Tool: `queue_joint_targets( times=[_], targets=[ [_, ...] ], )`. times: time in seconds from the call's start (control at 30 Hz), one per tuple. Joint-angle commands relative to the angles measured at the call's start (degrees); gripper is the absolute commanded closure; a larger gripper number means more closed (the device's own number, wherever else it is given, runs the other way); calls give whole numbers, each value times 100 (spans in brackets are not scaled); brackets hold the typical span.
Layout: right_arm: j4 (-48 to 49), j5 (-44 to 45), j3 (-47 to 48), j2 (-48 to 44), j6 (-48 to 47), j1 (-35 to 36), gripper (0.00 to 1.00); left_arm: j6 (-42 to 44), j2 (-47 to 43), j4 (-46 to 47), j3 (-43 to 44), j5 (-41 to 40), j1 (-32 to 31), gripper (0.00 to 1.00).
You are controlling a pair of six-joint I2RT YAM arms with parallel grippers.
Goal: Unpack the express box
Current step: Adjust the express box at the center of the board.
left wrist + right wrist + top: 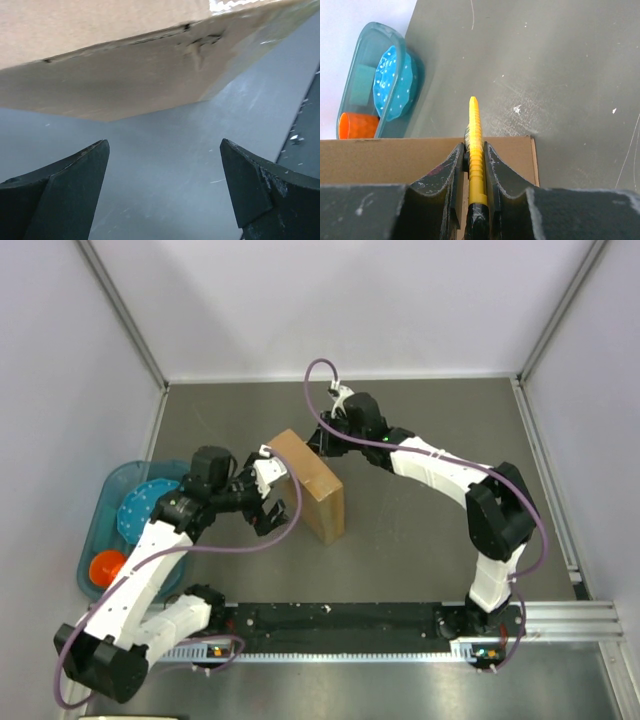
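My right pincer (474, 148) is clamped tight on the yellow knife (474, 120) above the express box (395, 160). My left pincer (162, 145) gapes wide, empty. I'd steady the box first, then cut shallow.

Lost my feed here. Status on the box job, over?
Left gripper open beside express box. Right gripper shut on yellow knife above box. Box standing on edge. Nothing blocking.

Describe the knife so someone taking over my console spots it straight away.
Find the brown express box mid-table. At its far end is the right gripper, its jaws shut on the utility knife. It is the only slim, ridged yellow bar; the tub at the left holds blue and orange things.
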Motion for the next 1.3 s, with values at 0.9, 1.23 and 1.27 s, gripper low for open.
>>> queue_joint_targets(
  times=[0.9, 1.23, 1.27],
  targets=[
    [448, -42, -1032, -1695, -22, -773, 100, 8724, 1807, -4140, 4229, 1074, -208, 1],
    [1370, -587, -1463, -1609, 548, -853, 100, 9212, 2565, -4998, 4536, -676, -691, 1],
    [1423, -587, -1463, -1592, 557, -844, 100, 9246, 2565, -4998, 4387, -799, -726, 1]
  ],
)
